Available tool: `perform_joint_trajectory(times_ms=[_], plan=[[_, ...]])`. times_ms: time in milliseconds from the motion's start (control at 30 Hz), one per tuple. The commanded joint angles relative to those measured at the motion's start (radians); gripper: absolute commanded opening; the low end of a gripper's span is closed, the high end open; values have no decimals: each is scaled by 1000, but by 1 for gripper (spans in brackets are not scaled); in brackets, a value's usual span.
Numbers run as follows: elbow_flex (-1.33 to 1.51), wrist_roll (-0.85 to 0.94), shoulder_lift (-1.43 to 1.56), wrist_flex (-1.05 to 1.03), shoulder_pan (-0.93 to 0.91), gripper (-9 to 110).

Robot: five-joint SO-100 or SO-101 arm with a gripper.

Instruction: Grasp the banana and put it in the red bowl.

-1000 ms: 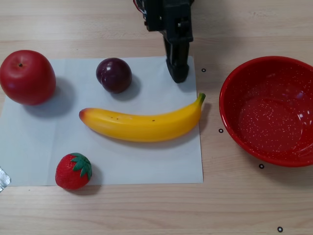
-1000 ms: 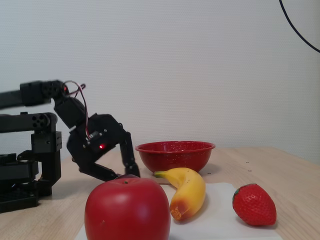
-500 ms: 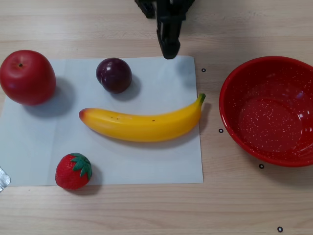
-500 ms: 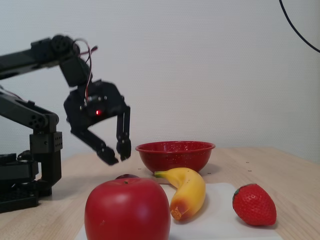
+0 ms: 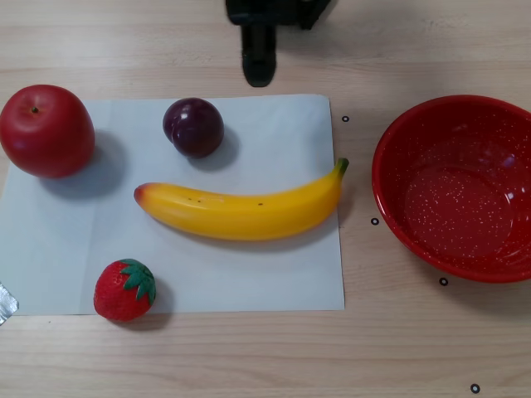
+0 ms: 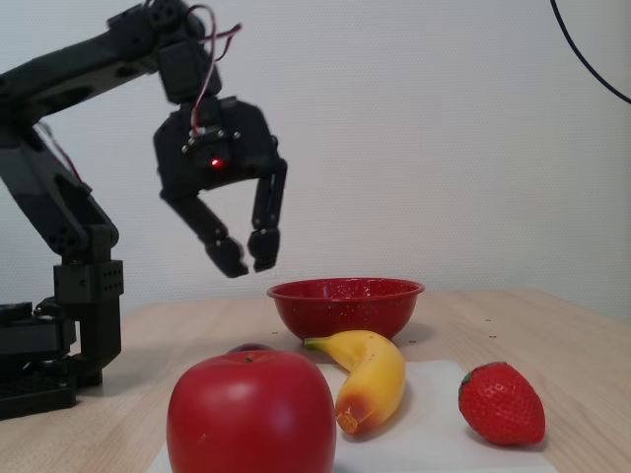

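The long yellow banana (image 5: 241,211) lies across a white paper sheet, its orange-red end to the left and its green stem tip to the right in the other view. It also shows in the fixed view (image 6: 373,379). The red bowl (image 5: 390,199) with white speckles stands empty to the right of the sheet, and in the fixed view (image 6: 345,305) it is behind the banana. My gripper (image 6: 248,258) hangs in the air well above the table, pointing down, fingertips nearly touching and holding nothing. In the other view the gripper (image 5: 258,70) is at the top edge, beyond the sheet.
A red apple (image 5: 46,130), a dark plum (image 5: 193,127) and a strawberry (image 5: 124,290) also sit on the white sheet (image 5: 274,274) around the banana. The arm's base (image 6: 49,355) stands at the left in the fixed view. Small black dots mark the wooden table near the bowl.
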State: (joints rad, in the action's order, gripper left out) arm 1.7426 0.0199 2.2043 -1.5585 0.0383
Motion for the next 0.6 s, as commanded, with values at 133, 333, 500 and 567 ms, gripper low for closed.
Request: perform_joint_trajectory(times_ms=[133,333,500,567], plan=[[-302,3,-179,-101,37,7],[-442,-25,-324,-152,46,26],[-526,-11,-431,-133,35,34],[-555,-8,-471,-118,31,38]])
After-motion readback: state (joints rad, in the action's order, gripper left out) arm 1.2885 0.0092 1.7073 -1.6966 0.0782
